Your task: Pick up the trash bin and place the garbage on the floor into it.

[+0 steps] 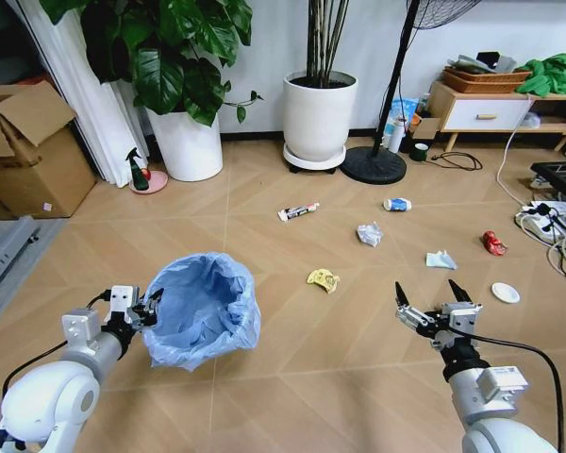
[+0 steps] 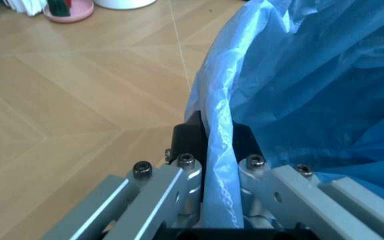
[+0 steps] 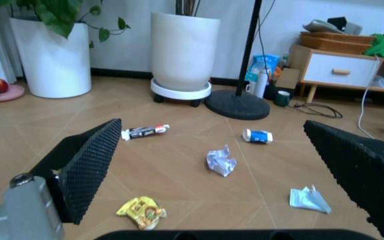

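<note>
At seven o'clock on the floor [image 1: 292, 377]: left gripper [image 1: 153, 307] pinching only the trash bin's thin liner — could slip. Right gripper [image 1: 432, 300] spread wide, empty; garbage [image 1: 324, 279] at twelve.

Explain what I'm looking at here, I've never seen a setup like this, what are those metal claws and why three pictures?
It is a two-armed wheeled robot. One picture comes from its head camera; the others come from cameras on each wrist. The left gripper is clamped on the edge of the crinkly light-blue plastic lining a small round bin. The right gripper hangs open above the tan chevron wood floor. Litter lies there: a yellow snack wrapper, a crumpled white paper wad, a tube-shaped wrapper and a blue-white can.
</note>
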Tool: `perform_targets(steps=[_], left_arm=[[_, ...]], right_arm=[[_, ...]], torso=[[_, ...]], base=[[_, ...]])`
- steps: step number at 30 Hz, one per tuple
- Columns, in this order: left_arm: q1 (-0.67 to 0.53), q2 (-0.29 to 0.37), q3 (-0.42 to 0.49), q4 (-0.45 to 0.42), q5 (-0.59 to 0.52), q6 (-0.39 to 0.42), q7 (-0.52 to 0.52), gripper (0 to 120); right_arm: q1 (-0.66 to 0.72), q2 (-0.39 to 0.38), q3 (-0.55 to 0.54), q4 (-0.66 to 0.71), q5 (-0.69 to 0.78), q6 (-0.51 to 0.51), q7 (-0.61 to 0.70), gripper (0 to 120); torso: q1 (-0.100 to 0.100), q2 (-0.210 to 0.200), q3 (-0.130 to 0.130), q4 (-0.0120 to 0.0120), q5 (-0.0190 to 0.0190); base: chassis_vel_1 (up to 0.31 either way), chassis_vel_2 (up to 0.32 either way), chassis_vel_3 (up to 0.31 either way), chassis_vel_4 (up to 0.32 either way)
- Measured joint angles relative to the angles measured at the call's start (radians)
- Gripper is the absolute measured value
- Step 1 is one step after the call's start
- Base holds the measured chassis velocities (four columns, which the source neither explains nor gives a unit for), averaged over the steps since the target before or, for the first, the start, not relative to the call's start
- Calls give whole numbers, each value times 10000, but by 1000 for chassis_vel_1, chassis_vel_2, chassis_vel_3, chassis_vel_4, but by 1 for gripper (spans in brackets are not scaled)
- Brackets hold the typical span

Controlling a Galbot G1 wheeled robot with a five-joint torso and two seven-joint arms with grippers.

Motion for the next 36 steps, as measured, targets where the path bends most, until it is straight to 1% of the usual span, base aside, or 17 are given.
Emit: perform_targets(steps=[33,36], left_arm=[[-82,8,74,77,48,-61,37,1],[-77,8,74,78,55,-63,47,1]], right_arm=[[86,62,-8,-259,-37,89,-25,100],[79,65,-18,-264,-42,91,-40,100]], torso=[[0,0,0,0,2],[0,0,0,-1,-3]], base=[[-162,164,162,-164],[-181,160,159,-168]])
